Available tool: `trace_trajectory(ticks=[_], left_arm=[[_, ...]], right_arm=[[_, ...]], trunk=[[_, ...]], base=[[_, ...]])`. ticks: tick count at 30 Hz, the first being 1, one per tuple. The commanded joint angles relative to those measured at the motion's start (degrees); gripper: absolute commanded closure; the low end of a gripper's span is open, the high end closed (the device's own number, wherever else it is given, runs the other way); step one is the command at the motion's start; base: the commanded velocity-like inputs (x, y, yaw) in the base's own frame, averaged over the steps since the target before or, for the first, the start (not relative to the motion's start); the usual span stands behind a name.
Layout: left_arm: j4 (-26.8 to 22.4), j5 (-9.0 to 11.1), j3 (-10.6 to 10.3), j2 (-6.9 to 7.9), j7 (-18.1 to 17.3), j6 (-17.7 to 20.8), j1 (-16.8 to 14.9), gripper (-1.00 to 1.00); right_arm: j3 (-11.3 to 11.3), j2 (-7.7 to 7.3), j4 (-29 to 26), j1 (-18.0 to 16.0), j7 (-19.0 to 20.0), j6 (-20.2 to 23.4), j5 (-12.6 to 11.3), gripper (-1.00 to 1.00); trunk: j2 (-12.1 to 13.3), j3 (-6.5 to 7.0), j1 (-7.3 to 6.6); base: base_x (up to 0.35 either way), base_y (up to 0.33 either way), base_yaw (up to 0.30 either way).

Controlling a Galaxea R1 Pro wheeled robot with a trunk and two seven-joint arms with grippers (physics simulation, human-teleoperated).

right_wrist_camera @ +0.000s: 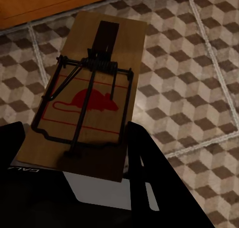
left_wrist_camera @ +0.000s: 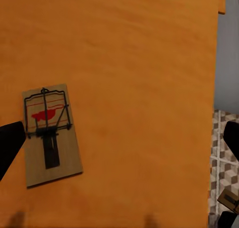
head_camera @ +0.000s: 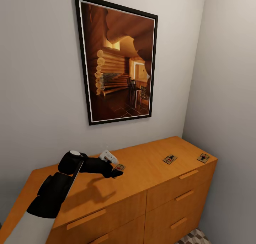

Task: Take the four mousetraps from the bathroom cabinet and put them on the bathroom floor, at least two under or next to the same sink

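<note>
1. Head view: wide orange-brown wooden cabinet (head_camera: 149, 197) with slim bar handles fills the lower frame, set against a grey wall. Its flat top is the worktop here.
2. Large black-framed picture (head_camera: 119, 62) of a log-cabin interior hangs on the wall above, upper centre.
3. Three small flat wooden mousetraps with wire parts lie on the worktop: one at centre-left (head_camera: 120, 167), one right of centre (head_camera: 170, 159), one near the right end (head_camera: 203, 158). The last two are well apart from the first.
4. Left gripper (head_camera: 115, 171), black, reaches in from the lower left; its tip is at the centre-left trap, touching or just over it, can't tell which.
5. Left wrist view: that trap (left_wrist_camera: 50, 133) lies flat on the orange top, red mouse print and wire bar up. One black finger (left_wrist_camera: 10, 145) shows at the left edge, just beside the trap, the other (left_wrist_camera: 232, 135) at the far right edge. Fingers spread wide, nothing between them.
6. Same view, right edge: strip of cube-pattern bathroom floor (left_wrist_camera: 219, 158) past the cabinet edge.
7. Right wrist view: fourth mousetrap (right_wrist_camera: 89, 98), tan wood, red mouse print, black wire spring, is held over the brown-beige cube tiles (right_wrist_camera: 199, 73). Black fingers (right_wrist_camera: 149, 173) of the right gripper (right_wrist_camera: 74, 158) are clamped on its near end, one each side.
8. Cabinet base runs across the upper left of that view.
</note>
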Motion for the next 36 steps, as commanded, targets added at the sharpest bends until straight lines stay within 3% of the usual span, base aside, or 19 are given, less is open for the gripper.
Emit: trace_trajectory(ticks=[1, 7, 36], left_arm=[[-0.1, -0.6, 0.2, 0.01, -0.6, 0.3, -0.1, -1.0], [-0.1, -0.6, 1.0, 0.01, -0.6, 0.2, -0.1, -1.0], [0.0, -0.6, 1.0, 0.01, -0.6, 0.2, 0.0, -1.0]], right_arm=[[0.2, 0.0, 0.0, 0.0, -0.2, -0.2, 0.2, 1.0], [0.2, 0.0, 0.0, 0.0, -0.2, -0.2, 0.2, 1.0], [0.2, 0.0, 0.0, 0.0, -0.2, -0.2, 0.2, 1.0]], trunk=[[0.0, -0.07, 0.0], [0.0, -0.07, 0.0], [0.0, -0.07, 0.0]], base=[[0.0, 0.0, 0.0], [0.0, 0.0, 0.0], [0.047, 0.038, 0.0]])
